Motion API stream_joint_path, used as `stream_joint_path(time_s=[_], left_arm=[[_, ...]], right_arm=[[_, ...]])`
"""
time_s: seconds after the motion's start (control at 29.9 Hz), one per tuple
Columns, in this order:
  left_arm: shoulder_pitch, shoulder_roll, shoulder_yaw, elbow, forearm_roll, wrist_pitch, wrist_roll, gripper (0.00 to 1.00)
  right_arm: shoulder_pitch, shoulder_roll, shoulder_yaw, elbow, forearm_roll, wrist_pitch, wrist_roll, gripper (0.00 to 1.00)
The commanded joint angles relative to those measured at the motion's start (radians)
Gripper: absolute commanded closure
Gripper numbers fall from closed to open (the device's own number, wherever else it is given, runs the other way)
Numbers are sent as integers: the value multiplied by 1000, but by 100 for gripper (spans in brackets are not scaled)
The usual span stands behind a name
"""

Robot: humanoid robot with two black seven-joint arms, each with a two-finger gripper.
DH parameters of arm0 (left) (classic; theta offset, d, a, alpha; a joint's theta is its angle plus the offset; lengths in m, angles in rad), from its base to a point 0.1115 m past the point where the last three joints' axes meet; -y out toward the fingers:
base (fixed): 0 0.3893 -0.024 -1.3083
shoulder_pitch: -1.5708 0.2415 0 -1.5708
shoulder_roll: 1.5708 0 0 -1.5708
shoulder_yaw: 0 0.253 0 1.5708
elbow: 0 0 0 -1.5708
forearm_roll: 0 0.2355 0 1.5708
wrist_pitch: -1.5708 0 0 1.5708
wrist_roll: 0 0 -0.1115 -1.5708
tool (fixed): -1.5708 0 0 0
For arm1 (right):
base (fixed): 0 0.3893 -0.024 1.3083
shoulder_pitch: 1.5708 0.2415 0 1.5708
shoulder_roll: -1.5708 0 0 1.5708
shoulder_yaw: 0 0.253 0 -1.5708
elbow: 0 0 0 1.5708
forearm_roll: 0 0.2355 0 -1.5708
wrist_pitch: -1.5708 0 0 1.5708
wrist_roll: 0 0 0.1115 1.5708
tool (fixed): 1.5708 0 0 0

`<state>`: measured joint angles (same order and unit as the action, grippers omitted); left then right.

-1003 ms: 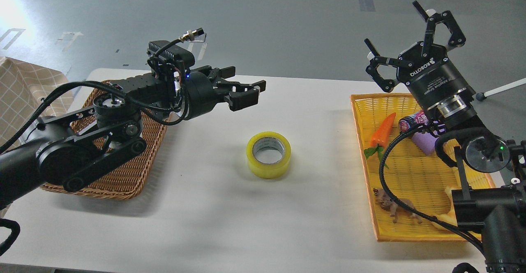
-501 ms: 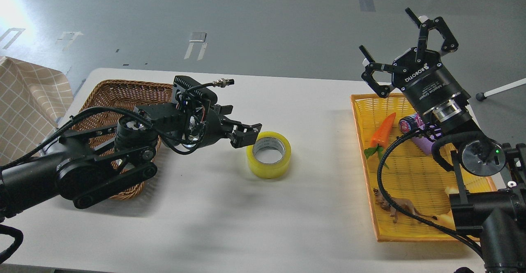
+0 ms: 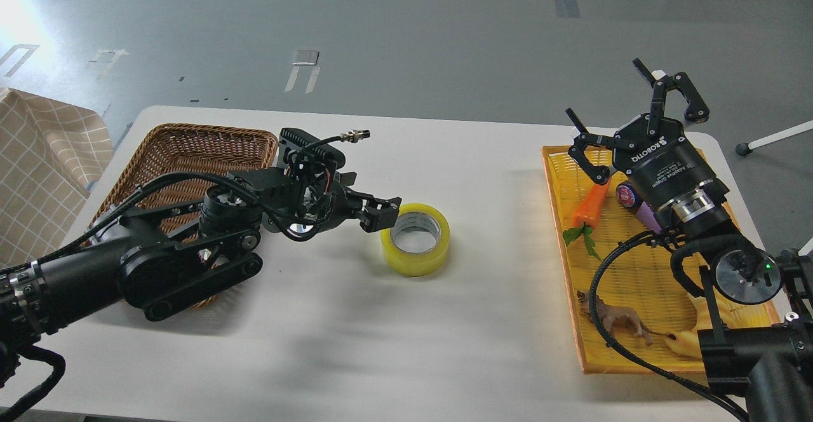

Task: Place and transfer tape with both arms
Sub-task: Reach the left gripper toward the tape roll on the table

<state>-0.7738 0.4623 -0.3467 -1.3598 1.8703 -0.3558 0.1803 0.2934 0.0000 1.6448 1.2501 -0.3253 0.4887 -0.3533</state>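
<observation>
**Left hand at the tape, right hand spread over the yellow tray**

The wide roll of translucent yellow packing tape with its grey-white cardboard core (image 3: 416,239) lay flat on the white desk (image 3: 444,320), near the middle, its hole facing up. My left hand (image 3: 380,211), black and low over the desk, sat just beside the roll's left rim, its fingertips at the edge of the roll or touching it (I could not tell which). Whether its fingers were parted or together I could not tell either, since they overlapped as one dark block from this angle.

Behind my left arm stood the brown woven wicker basket (image 3: 190,149) at the desk's left end.

My right hand (image 3: 635,120) hung above the far end of the shallow yellow plastic tray (image 3: 635,282), fingers spread wide and gripping nothing. In the tray lay an orange toy carrot with green leaves (image 3: 589,206), a purple cylinder (image 3: 641,209) partly hidden by my wrist, a small brown animal figure (image 3: 619,320) and a yellowish croissant-shaped toy (image 3: 683,344). The tape was well apart from the tray.
</observation>
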Motion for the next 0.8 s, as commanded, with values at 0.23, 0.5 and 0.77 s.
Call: stream_joint_path(time_s=[0.23, 0.5, 0.77], left_arm=[[4, -53, 29, 34, 10, 0, 27, 3], [8, -136, 31, 131, 10, -2, 34, 3], [7, -148, 48, 185, 10, -2, 34, 22]], right_arm=[[-5, 0, 9, -21, 0, 0, 0, 1], [-16, -12, 10, -21, 0, 0, 2, 1], [-20, -12, 10, -21, 0, 0, 4, 1]])
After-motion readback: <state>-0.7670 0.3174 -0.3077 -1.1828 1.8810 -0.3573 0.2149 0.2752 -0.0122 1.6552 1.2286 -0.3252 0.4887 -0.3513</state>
